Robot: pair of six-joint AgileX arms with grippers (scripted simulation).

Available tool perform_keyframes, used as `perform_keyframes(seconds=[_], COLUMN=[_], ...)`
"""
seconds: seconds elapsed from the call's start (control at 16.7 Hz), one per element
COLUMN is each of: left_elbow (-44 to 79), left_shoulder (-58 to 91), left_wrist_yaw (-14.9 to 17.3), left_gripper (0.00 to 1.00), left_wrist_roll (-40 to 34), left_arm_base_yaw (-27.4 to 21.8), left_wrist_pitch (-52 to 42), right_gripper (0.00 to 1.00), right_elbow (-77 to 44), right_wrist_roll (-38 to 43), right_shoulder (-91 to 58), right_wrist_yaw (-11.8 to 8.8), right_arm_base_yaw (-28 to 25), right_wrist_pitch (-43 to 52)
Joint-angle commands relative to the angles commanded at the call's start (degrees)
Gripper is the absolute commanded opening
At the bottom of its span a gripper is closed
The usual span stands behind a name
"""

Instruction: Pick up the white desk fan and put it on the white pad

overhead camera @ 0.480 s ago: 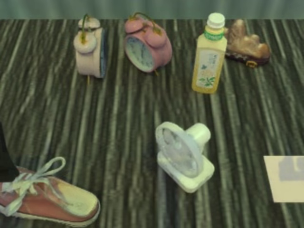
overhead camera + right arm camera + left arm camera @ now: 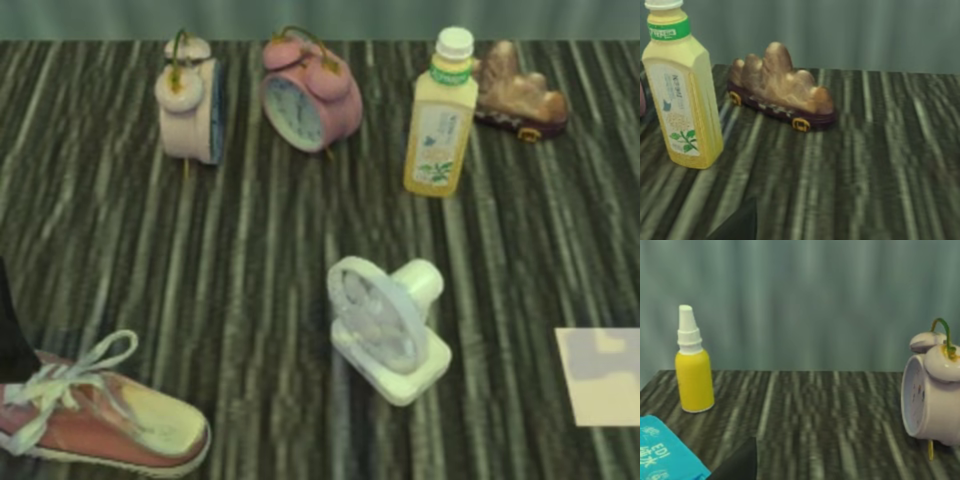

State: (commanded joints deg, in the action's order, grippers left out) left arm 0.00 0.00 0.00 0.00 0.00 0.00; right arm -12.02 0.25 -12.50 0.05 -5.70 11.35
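The white desk fan (image 2: 385, 325) stands on its squarish base near the table's middle, its grille turned to the left and its motor housing pointing back right. The white pad (image 2: 600, 395) lies flat at the right edge, partly cut off, with a grey shadow across its top. Neither gripper is near the fan. A dark piece of my left arm (image 2: 8, 325) shows at the left edge. A dark corner of my left gripper (image 2: 737, 465) and of my right gripper (image 2: 737, 222) show in their wrist views, both low over bare table. The fan and pad are in neither wrist view.
Along the back stand a cream alarm clock (image 2: 190, 100), a pink alarm clock (image 2: 308, 95), a yellow drink bottle (image 2: 440, 120) and a brown mountain ornament (image 2: 520, 90). A pink shoe (image 2: 100, 415) lies front left. The left wrist view shows a yellow nozzle bottle (image 2: 694, 372) and a blue packet (image 2: 662, 455).
The grey shadow on the pad has grown and spread to the left. The fan and the other objects have not moved.
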Motion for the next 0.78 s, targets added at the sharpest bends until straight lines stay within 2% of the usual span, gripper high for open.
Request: perform_keyframes(seconds=[0.24,0.78], left_elbow=[0.0,0.0], left_shoulder=[0.0,0.0], left_wrist_yaw=[0.0,0.0], left_gripper=[1.0,1.0], left_wrist_roll=[0.0,0.0], left_arm_base_yaw=[0.0,0.0], left_wrist_pitch=[0.0,0.0], right_gripper=[1.0,1.0], right_elbow=[-18.45,-70.92], right_wrist_roll=[0.81,3.36], right_shoulder=[-19.32,-72.34], right_wrist_yaw=[0.11,0.02], right_arm_base_yaw=[-7.42,-26.89], right_wrist_pitch=[14.45,49.81])
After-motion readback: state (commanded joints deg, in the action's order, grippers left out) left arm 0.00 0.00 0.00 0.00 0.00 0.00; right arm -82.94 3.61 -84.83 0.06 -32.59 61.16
